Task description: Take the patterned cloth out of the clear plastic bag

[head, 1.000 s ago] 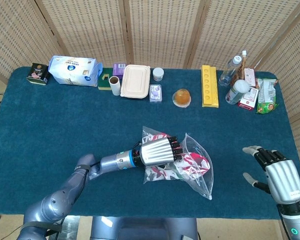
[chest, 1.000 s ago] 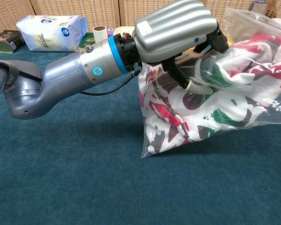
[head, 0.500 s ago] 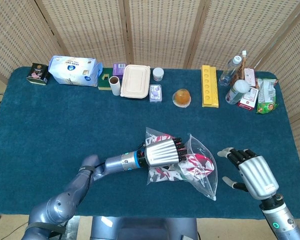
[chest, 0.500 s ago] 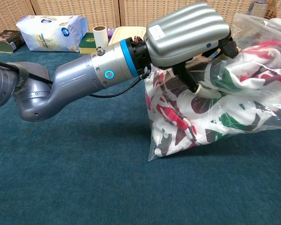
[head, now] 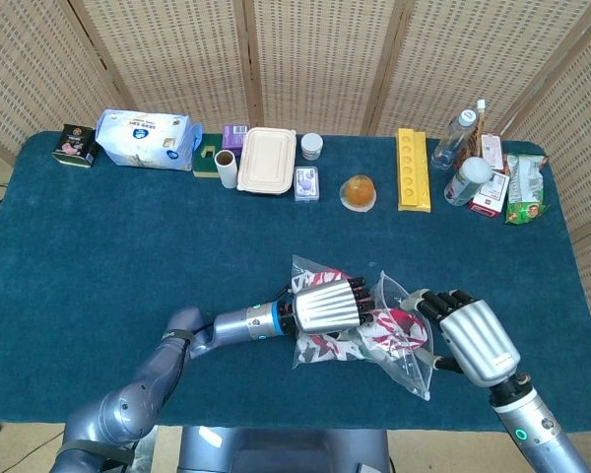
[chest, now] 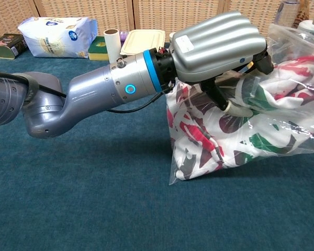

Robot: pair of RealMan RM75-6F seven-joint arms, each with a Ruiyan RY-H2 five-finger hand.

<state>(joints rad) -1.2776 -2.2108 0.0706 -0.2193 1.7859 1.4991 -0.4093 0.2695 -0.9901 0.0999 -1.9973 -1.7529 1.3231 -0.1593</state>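
The clear plastic bag [head: 415, 364] is held up above the blue table near its front edge, with the red, green and white patterned cloth [head: 387, 326] bunched inside. My left hand [head: 326, 307] lies over the bag's left end and grips it. In the chest view the left hand [chest: 220, 39] has its fingers curled over the top of the bag [chest: 298, 39], and its thumb presses into the cloth [chest: 199, 136] through the plastic. My right hand [head: 470, 341] is at the bag's right edge with its fingers spread, fingertips against the plastic. I cannot tell whether they grip it.
Along the table's back edge stand a tissue pack [head: 143, 138], a beige lunch box [head: 267, 159], an orange jelly cup [head: 359, 192], a yellow tray [head: 412, 169] and bottles and snack packs [head: 483, 168]. Bare blue tabletop [head: 128, 256] lies to the left.
My right hand has moved left from the table's right side up to the bag's right edge. The left hand and bag have shifted slightly right.
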